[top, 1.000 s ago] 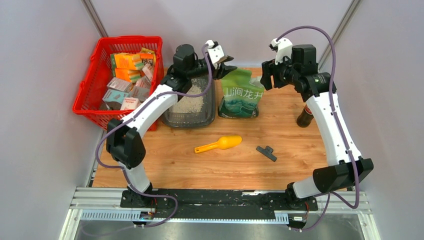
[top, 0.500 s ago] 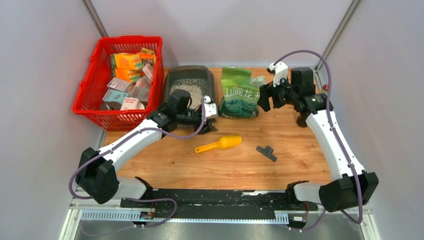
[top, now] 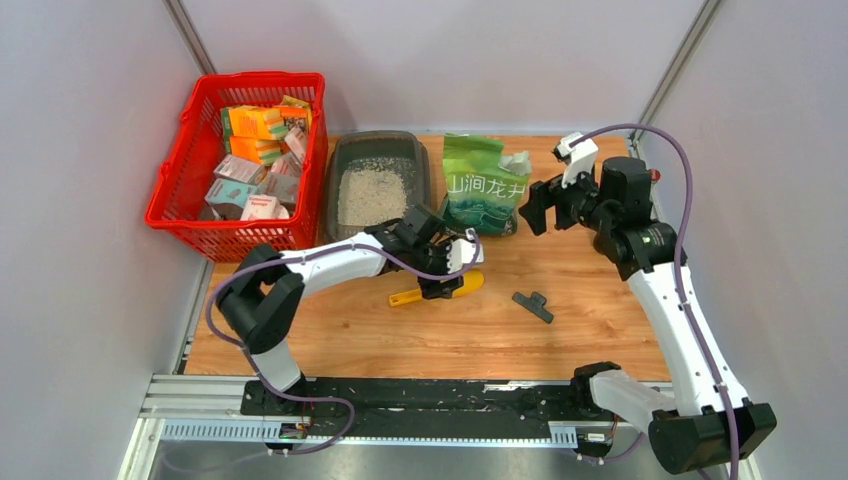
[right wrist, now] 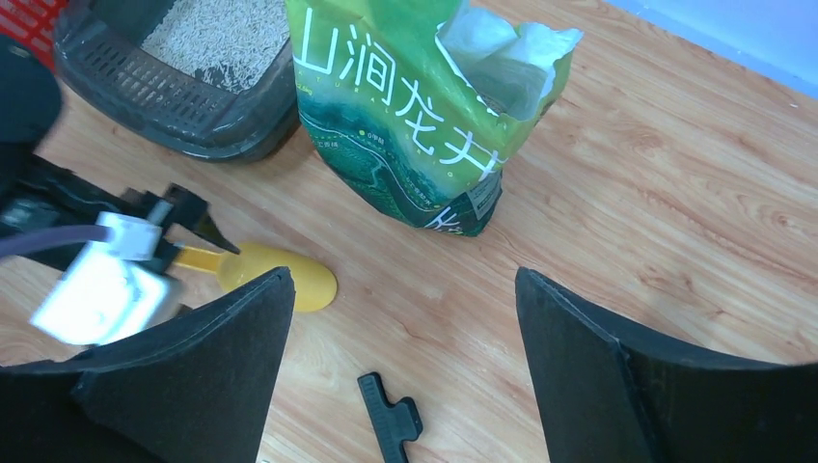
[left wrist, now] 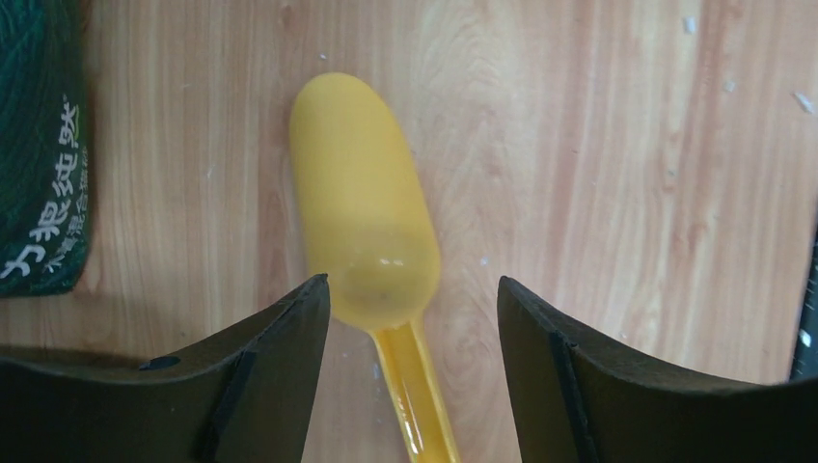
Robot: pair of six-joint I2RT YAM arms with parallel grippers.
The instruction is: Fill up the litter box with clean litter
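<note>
Left arm has swung off the near end of the litter box and now sits over the yellow scoop; right arm has backed off to the right of the green bag. Box is upper centre-left in the top view, long axis running top to bottom, clean litter spread across its floor. Red basket is just beside it on the left, the bag just beside it on the right. Left gripper is spread, straddling the scoop's neck; I can't tell if it touches. Scoop's bowl points upper right. Right gripper hangs wide apart, holding nothing. Black clip lies lower right.
</note>
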